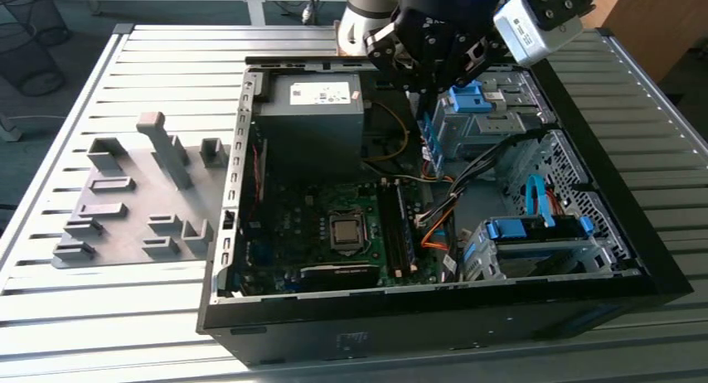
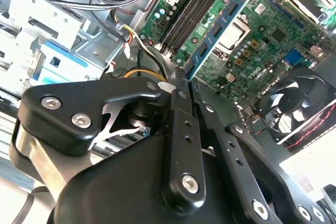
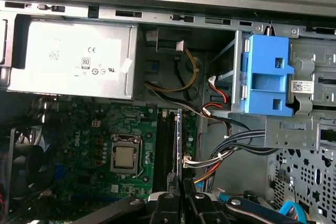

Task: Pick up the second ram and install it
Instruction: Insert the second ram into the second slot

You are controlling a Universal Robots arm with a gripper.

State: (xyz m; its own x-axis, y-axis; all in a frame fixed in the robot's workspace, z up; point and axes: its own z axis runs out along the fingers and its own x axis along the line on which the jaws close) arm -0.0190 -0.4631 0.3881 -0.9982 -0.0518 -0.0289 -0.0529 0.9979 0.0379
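Fingers (image 2: 181, 85) clamped, pointing down

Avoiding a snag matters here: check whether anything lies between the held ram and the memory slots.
Nothing visible does. The gripper is shut on the second ram, which hangs over the open case with bare board between it and the memory slots. A cable bundle runs close beside the slots but does not cross them.

A robotics lab or workshop: an opened computer case (image 1: 443, 234) lies on a slatted metal workbench (image 1: 66, 317), with a grey holder tray (image 1: 133, 201) at left.
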